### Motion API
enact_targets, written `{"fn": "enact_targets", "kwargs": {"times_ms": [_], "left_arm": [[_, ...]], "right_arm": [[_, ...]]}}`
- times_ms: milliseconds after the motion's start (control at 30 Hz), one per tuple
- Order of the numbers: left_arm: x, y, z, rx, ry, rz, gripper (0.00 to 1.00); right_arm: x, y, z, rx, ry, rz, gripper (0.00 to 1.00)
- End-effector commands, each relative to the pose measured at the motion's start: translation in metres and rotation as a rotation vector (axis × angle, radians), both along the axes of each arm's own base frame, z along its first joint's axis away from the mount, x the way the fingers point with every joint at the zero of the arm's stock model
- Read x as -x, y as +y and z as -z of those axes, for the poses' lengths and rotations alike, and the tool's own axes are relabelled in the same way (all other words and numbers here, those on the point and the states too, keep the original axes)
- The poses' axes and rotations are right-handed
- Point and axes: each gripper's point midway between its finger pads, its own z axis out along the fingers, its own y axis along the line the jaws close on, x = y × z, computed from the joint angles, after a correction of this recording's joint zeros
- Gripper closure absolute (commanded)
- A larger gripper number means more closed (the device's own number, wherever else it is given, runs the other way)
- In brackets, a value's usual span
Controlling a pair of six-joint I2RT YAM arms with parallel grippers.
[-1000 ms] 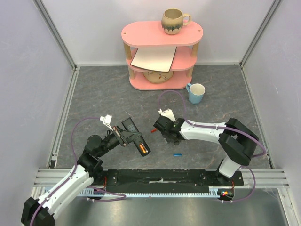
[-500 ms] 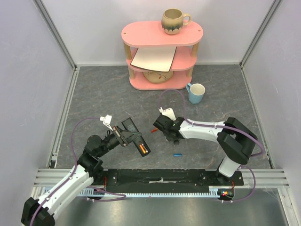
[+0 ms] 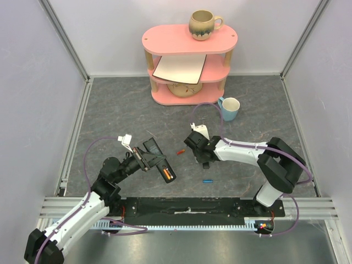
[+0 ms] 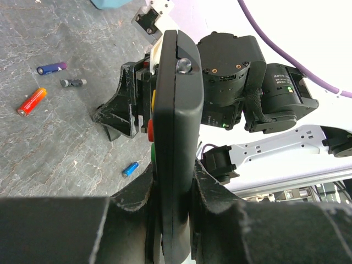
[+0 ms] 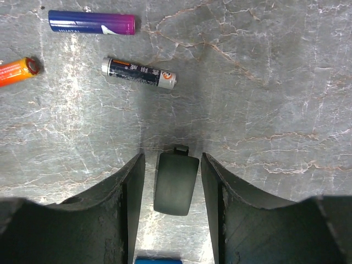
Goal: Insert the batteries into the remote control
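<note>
Sitting flat, back up, pinched in L claw [image 4: 175, 184]: remote control [image 4: 176, 99].

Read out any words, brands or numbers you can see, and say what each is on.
Nothing reads for sure.
Blue and purple battery: white lettering, too small to read.
Dark battery: fine print, blurred.
Label on the right arm: too small to read.

The pink shelf [image 3: 190, 88] and the blue mug [image 3: 229, 108] stand at the far middle of the table [image 3: 110, 110]; its far left part is free. In the middle, the raised remote control [image 3: 158, 162] points toward the near edge of the table, and an orange battery [image 3: 180, 152] lies in the gap between it and the right gripper. A blue battery [image 3: 207, 180] lies nearer. A small black cover [image 5: 176, 183] takes the space between the right fingers [image 5: 132, 198].
</note>
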Motion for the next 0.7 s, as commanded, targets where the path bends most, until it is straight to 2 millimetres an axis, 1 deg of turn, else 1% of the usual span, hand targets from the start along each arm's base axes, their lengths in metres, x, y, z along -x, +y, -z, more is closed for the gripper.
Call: {"fn": "enact_targets", "kwargs": {"times_ms": [0,367,467,600,667], "left_arm": [[0.003,-0.002,-0.015,0.048,-0.048,0.022,0.98],[0.003,-0.003,-0.014,0.041,-0.043,0.026,0.98],[0.003,-0.004,-0.013,0.04,-0.041,0.028,0.98],[0.002,-0.004,-0.014,0.04,-0.04,0.028,0.98],[0.002,-0.004,-0.013,0.037,-0.036,0.028,0.98]], "right_arm": [[0.017,-0.009,0.02,0.009,0.072,0.001,0.47],[0.031,-0.019,0.028,-0.021,0.1,0.011,0.48],[0.035,-0.022,0.032,-0.022,0.116,0.01,0.51],[0.038,-0.023,0.035,-0.031,0.123,0.012,0.58],[0.038,-0.023,0.034,-0.036,0.121,0.015,0.59]]}}
